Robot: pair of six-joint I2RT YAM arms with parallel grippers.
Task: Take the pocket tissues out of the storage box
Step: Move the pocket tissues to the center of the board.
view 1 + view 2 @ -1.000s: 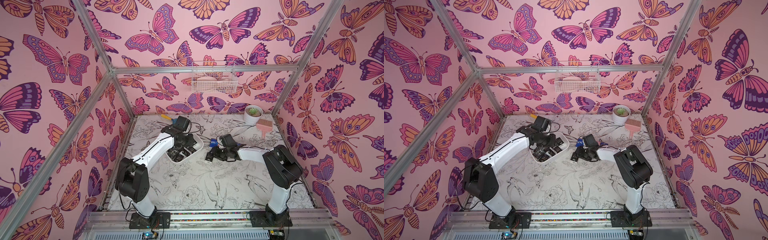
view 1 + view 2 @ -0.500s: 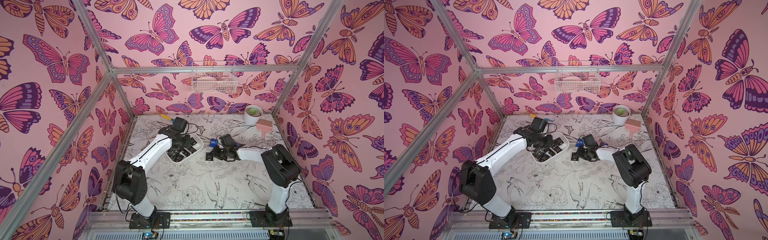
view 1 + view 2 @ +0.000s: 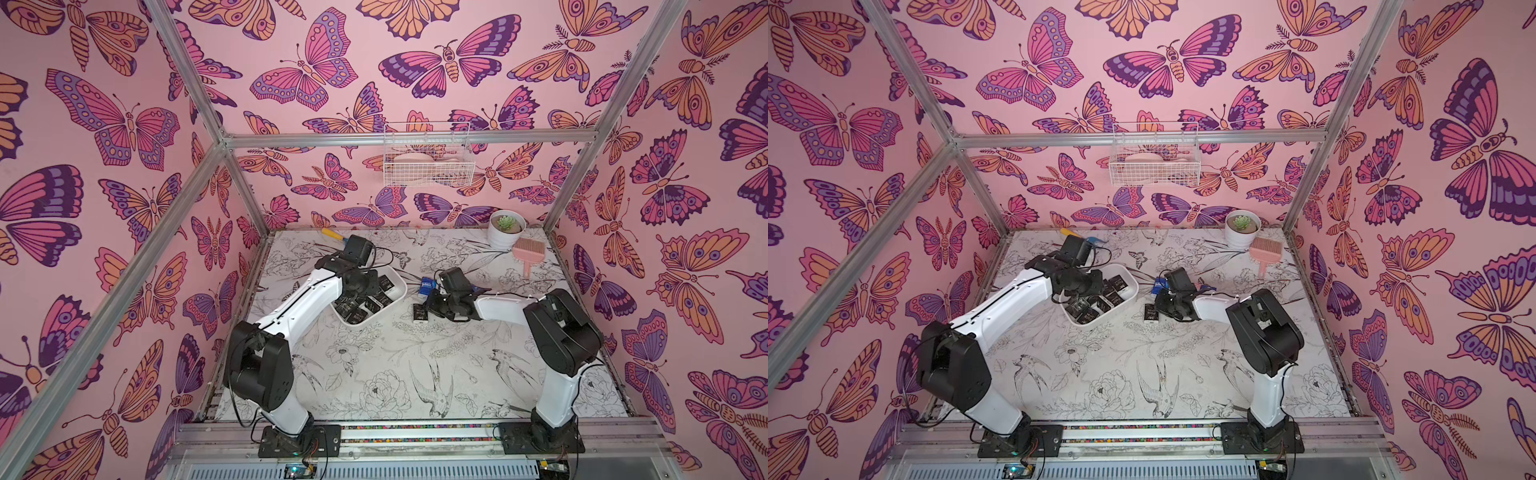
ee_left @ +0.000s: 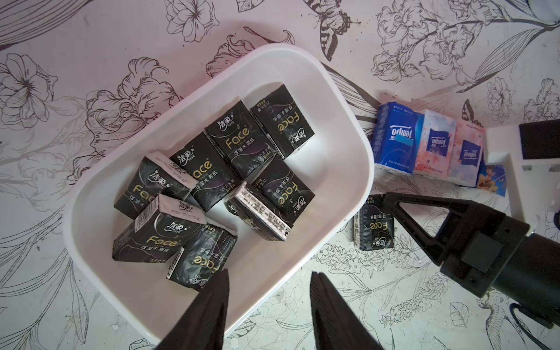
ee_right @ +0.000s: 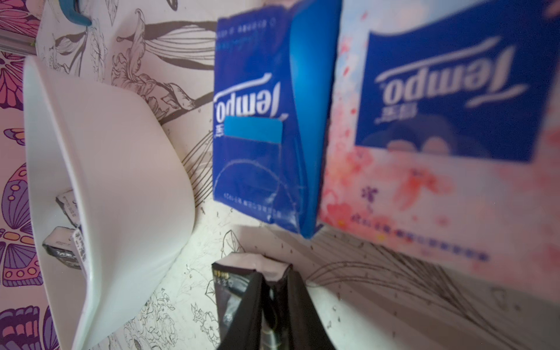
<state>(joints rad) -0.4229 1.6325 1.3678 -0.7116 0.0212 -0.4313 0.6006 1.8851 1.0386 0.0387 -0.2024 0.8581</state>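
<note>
Packets of pocket tissues (image 4: 212, 169), black, eight by my count, lie jumbled in the shallow white plastic storage box (image 4: 342, 127) on the worktop (image 4: 91, 45), my left hand (image 4: 270, 274) wide and empty over its rim. My right hand (image 5: 274, 278), mostly cut off in its wrist view, pinches one black packet (image 4: 374, 230) beside the box, near blurred blue and pink packets (image 4: 430, 148).

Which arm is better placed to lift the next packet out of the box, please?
Left. The left gripper hangs open over the box, directly above the black packets. The right gripper is low at a packet lying on the table outside the box.
</note>
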